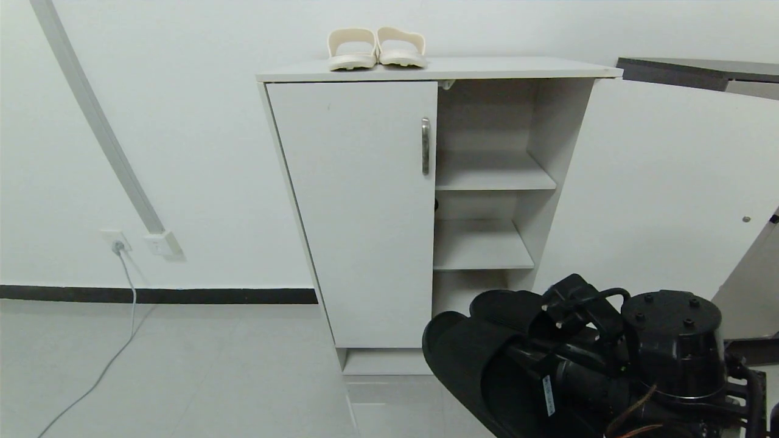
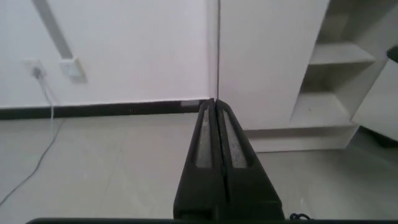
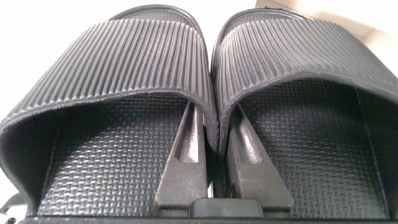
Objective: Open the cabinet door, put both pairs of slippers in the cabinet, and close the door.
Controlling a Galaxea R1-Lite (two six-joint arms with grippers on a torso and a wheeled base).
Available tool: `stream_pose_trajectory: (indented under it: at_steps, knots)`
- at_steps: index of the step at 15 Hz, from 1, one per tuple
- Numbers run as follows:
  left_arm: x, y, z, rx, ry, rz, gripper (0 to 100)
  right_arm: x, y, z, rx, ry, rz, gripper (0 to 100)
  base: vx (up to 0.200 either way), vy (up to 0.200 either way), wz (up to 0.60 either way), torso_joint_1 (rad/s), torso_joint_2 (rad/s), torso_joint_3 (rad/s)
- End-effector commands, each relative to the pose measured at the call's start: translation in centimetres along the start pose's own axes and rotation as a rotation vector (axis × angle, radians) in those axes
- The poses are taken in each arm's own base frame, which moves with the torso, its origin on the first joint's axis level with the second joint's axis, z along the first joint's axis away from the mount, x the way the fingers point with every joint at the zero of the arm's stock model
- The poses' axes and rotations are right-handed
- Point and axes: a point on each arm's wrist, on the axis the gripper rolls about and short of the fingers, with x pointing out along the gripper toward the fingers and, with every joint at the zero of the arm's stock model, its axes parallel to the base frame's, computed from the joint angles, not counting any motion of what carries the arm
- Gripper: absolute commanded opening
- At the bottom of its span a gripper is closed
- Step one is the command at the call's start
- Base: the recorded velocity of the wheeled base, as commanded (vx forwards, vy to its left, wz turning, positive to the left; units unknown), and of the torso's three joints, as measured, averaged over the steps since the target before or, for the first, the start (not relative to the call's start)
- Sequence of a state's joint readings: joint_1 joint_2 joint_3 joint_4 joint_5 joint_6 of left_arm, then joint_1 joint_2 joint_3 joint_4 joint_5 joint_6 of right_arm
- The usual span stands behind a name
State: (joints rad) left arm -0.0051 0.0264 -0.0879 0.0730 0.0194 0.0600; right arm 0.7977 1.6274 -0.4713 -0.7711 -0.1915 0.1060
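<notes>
White wall point(image 1: 182, 121) behind, the black slippers point(image 1: 481, 359) at five o'clock look light, soft and bendy, best held by their inner walls, which the right gripper point(image 3: 214, 115) pinches together, just before the half-open cabinet point(image 1: 359, 213); white slippers point(image 1: 377, 48) sit on top at twelve o'clock, and the left gripper point(image 2: 216, 106) is clenched on nothing.

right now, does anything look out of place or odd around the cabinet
The cream slippers sit on top of the cabinet rather than on a shelf inside, though its right door stands open. The black slippers are clamped side by side in the right gripper. Nothing looks spilled or damaged.
</notes>
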Motion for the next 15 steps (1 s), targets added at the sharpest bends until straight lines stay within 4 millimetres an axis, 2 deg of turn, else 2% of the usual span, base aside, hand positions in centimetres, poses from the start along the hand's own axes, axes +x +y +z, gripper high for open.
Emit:
stream_pose_trajectory:
  at_steps: [1, 6, 9, 12, 15]
  knots:
    - [0.5, -0.2, -1.6, 0.012, -0.023, -0.034, 0, 0.0, 0.2, -0.1, -0.004, 0.003, 0.008, 0, 0.000, 0.000, 0.00, 0.000, 0.00, 0.000]
    - [0.5, -0.2, -1.7, -0.003, -0.012, -0.041, 0, 1.4, 0.5, -0.3, 0.004, -0.026, -0.004, 0, 0.000, 0.000, 0.00, 0.000, 0.00, 0.000]
    - [0.5, -0.2, -1.7, -0.011, -0.012, -0.032, 0, 3.3, 0.8, 0.1, 0.016, -0.051, -0.100, 0, 0.000, 0.000, 0.00, 0.000, 0.00, 0.000]
    - [0.5, -0.2, -1.7, -0.039, -0.010, -0.032, 0, 5.6, 2.4, 1.0, 0.082, -0.095, -0.204, 0, 0.000, 0.000, 0.00, 0.000, 0.00, 0.000]
    - [0.5, -0.2, -1.7, -0.037, -0.010, -0.031, 0, 7.0, 3.3, 1.5, 0.092, -0.135, -0.320, 0, 0.000, 0.000, 0.00, 0.000, 0.00, 0.000]
